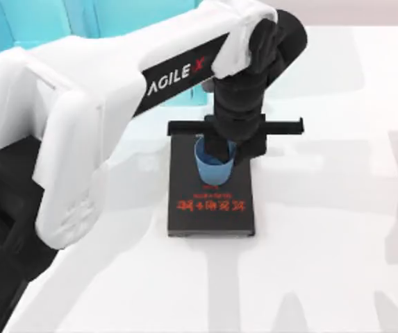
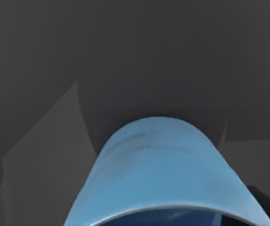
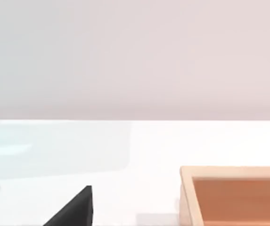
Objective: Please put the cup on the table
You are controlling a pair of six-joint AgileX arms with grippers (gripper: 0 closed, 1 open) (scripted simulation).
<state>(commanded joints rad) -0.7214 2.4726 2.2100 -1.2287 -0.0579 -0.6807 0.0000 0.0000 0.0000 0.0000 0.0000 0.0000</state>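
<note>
The left gripper (image 1: 216,147) hangs over the cup (image 1: 214,168), its black body covering the cup's far rim and the fingertips, so their grip cannot be read. The cup hides part of the black book (image 1: 212,208) beneath. In the left wrist view the cup (image 2: 165,172) is cut off at the frame's edge. In the right wrist view a wooden box (image 3: 233,195) and a black corner (image 3: 76,212) are cropped.

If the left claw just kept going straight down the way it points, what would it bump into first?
The cup. The left claw points straight down into it, and the cup seems to stand on the black book. It may already be touching the cup; depth is unclear.
</note>
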